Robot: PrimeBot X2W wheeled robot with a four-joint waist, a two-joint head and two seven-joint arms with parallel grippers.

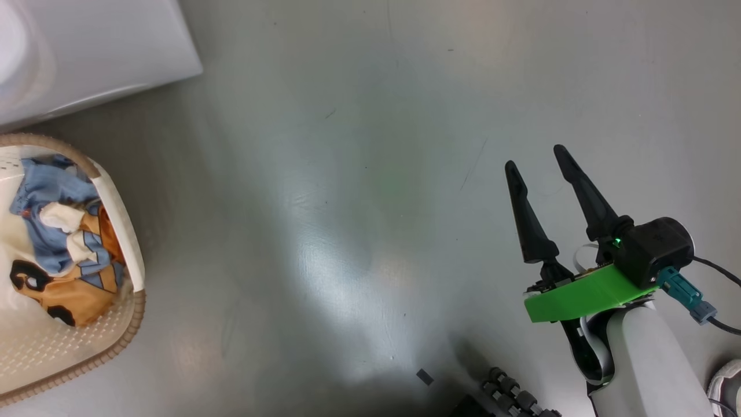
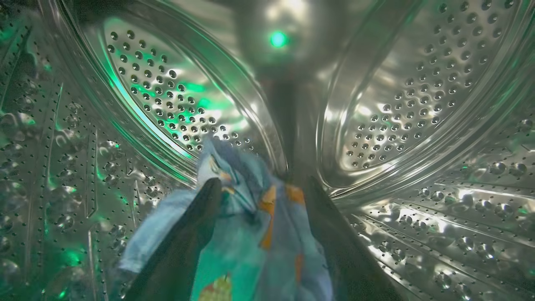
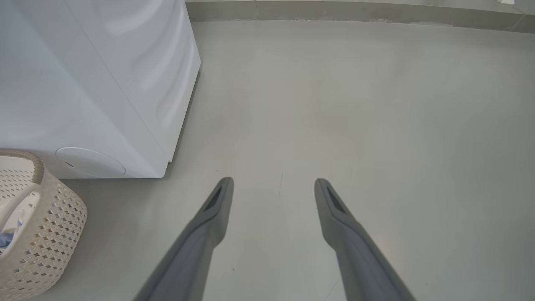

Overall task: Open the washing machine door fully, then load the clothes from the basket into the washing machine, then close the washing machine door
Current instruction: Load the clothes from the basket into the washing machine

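In the left wrist view my left gripper [image 2: 263, 192] is deep inside the washing machine's perforated steel drum [image 2: 397, 104]. Its fingers are spread, and a light blue garment [image 2: 246, 234] with orange prints lies blurred between them against the left finger [image 2: 196, 225]. The cream basket [image 1: 133, 313] stands at the far left of the head view, with more of the clothes [image 1: 58, 231] in it. Behind it is the white washing machine [image 1: 87, 46]. My right gripper [image 1: 535, 157] hovers open over bare floor. The washing machine door is out of view.
The right wrist view looks past the open right gripper [image 3: 273, 182] at grey floor, the washing machine's side [image 3: 83, 83] and the basket [image 3: 54, 217]. A small dark scrap [image 1: 424, 377] lies on the floor near my base rollers [image 1: 515, 399]. A white shoe [image 1: 726, 382] shows at the lower right.
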